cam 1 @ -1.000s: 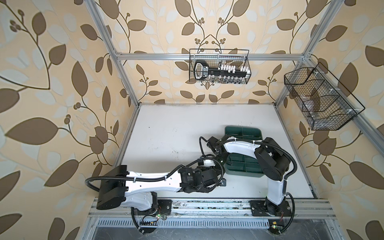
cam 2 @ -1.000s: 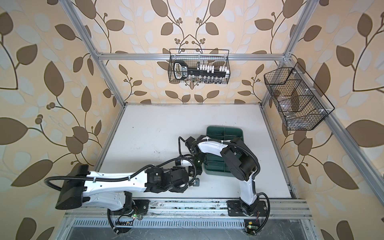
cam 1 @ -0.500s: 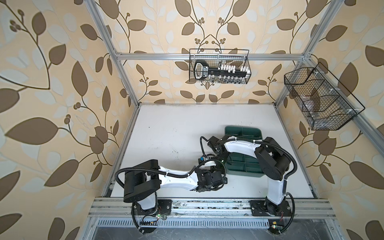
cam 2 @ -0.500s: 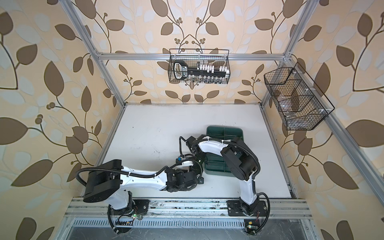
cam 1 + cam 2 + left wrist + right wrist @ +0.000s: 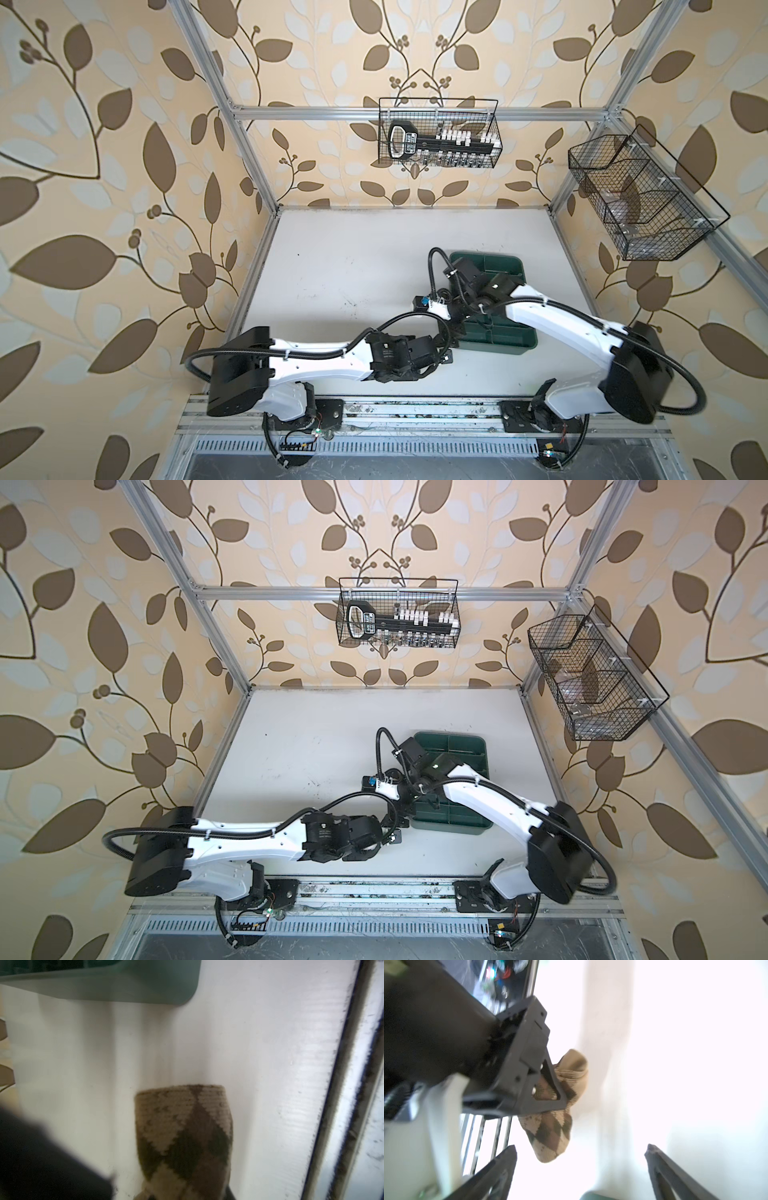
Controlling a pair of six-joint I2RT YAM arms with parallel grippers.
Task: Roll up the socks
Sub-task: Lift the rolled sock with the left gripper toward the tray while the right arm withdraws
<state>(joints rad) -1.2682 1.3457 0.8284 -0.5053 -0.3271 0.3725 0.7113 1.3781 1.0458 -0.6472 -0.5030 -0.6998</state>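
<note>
**A:** What was the left hand (image 5: 558, 1096) doing?

**B:** It was clamped on the tan argyle sock (image 5: 550, 1132), pinching the bunched fabric between its dark fingers. In the right wrist view one loose end drooped below the hand, and a rounded fold bulged out past it.

**A:** And where did that put the sock?

**B:** It was over the white counter (image 5: 353, 270), near the front edge and close to the near corner of the green tray (image 5: 515, 351). In the left wrist view it stretched away from the hand, with its ribbed end pointing toward the tray but apart from it. Whether the fabric touched the counter, I could not tell.

**A:** And the right hand?

**B:** The right hand (image 5: 580, 1147) was spread wide. Its two fingers (image 5: 496, 1172) stood far apart and clear of the fabric, facing the sock and the left hand from close by.

**A:** Could you see any of that from above?

**B:** Only partly. In both top views the left arm (image 5: 320, 361) lay along the front of the counter, and the right arm (image 5: 561, 320) reached across the tray to meet it at the tray's left side. The sock itself was hidden beneath the two wrists there
</note>
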